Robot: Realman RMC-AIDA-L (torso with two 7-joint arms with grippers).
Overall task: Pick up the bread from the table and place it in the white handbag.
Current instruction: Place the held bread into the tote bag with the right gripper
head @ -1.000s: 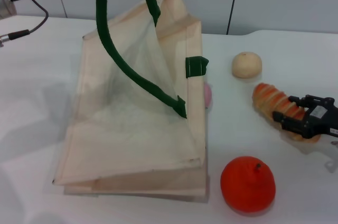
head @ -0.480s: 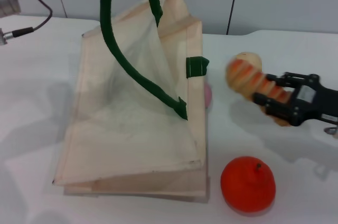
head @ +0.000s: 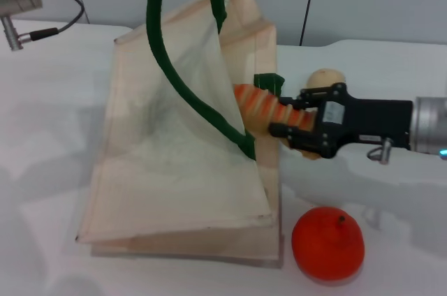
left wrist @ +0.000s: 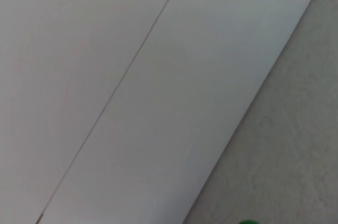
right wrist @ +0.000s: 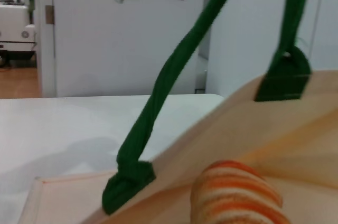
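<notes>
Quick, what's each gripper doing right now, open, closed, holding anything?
Left gripper: above the white handbag; closed, most likely on the strap.
Right gripper: closed on the bread at the handbag's opening.

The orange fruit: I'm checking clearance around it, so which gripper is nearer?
Right. The right gripper holds the bread just behind the orange fruit; the left arm holds the handbag strap up, far left.

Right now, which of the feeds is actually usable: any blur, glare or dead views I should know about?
Head view: evenly lit, soft shadows on the table, the bread slightly blurred in the right gripper at the white handbag. Left wrist view: only blank pale panels and a green sliver at the edge. Right wrist view: the bread and strap close up and soft-focused, background sharper.
</notes>
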